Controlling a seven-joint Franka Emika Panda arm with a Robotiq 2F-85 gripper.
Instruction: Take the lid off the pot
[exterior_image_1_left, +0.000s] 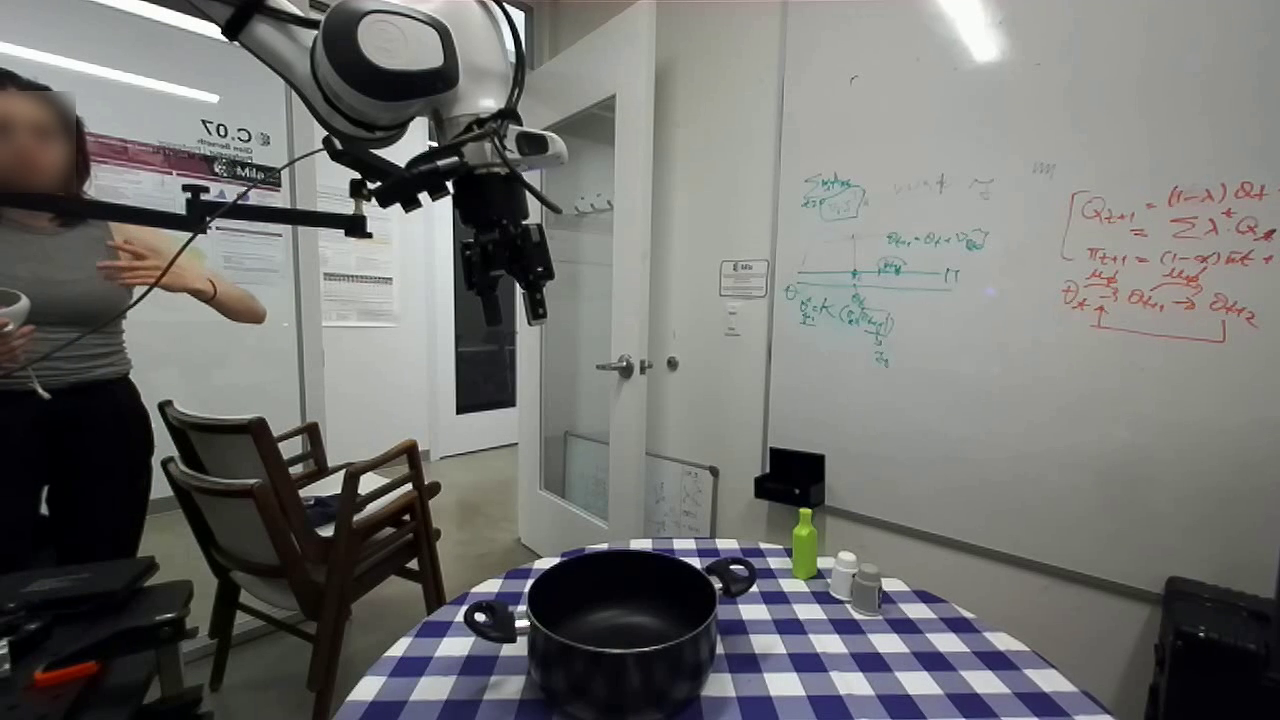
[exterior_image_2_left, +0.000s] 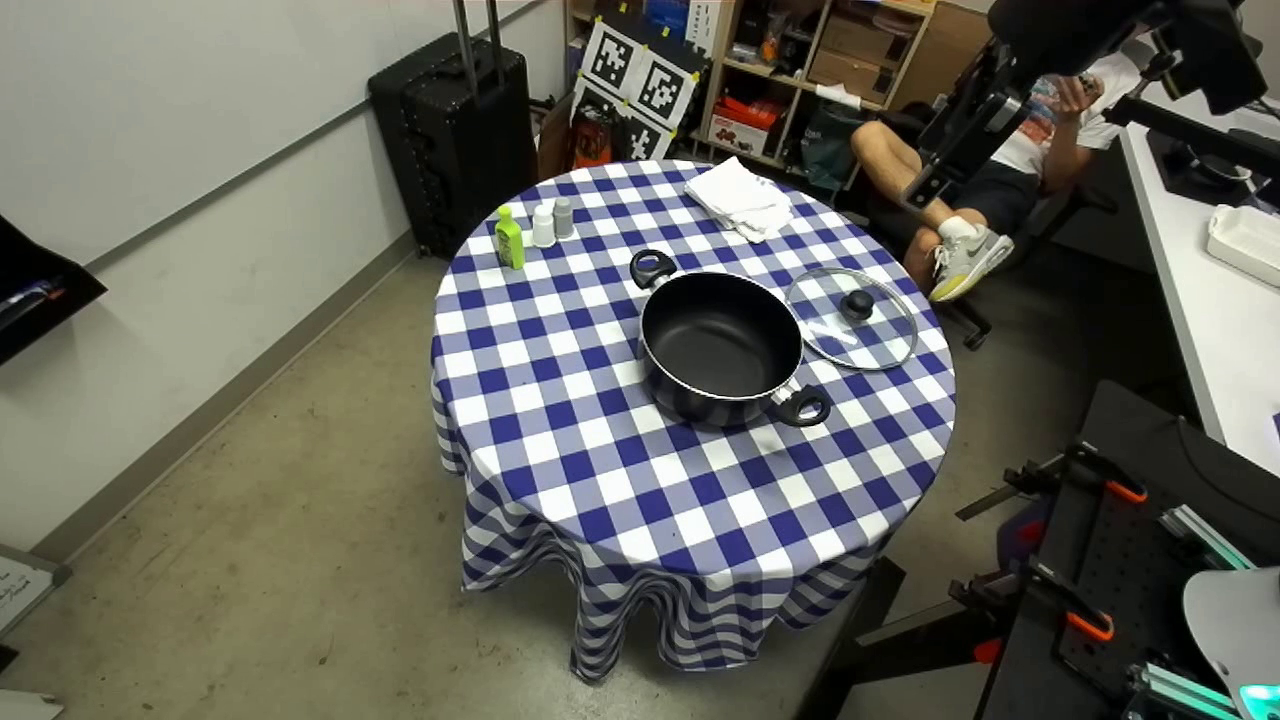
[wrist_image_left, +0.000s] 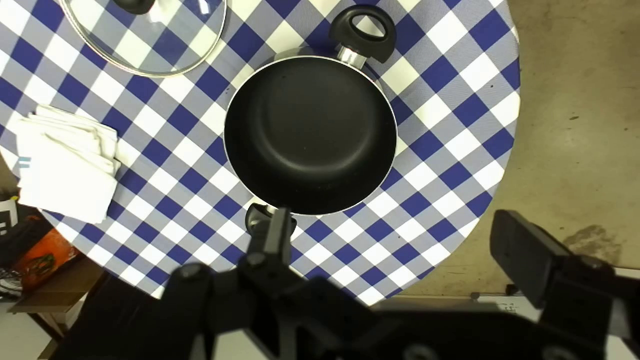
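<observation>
The pot (exterior_image_1_left: 622, 665) is black, wide and uncovered, with two side handles, and stands on the round checkered table. It also shows in an exterior view (exterior_image_2_left: 715, 345) and the wrist view (wrist_image_left: 310, 130), and its inside looks empty. The clear glass lid (exterior_image_2_left: 850, 335) with a dark knob lies flat on the tablecloth beside the pot. The wrist view shows part of the lid (wrist_image_left: 150, 47) at the top left, cut off by the frame edge. My gripper (exterior_image_1_left: 514, 312) is high above the table, apart from pot and lid. In the wrist view its fingers (wrist_image_left: 392, 225) are wide apart with nothing between them.
A green bottle (exterior_image_2_left: 509, 238), a white shaker (exterior_image_2_left: 543, 226) and a grey shaker (exterior_image_2_left: 564, 218) stand near the table edge. A folded white cloth (exterior_image_2_left: 740, 200) lies on the checkered table (exterior_image_2_left: 620, 500). A person (exterior_image_1_left: 70, 330) stands by wooden chairs (exterior_image_1_left: 300, 520); another person (exterior_image_2_left: 1000, 170) sits behind the table.
</observation>
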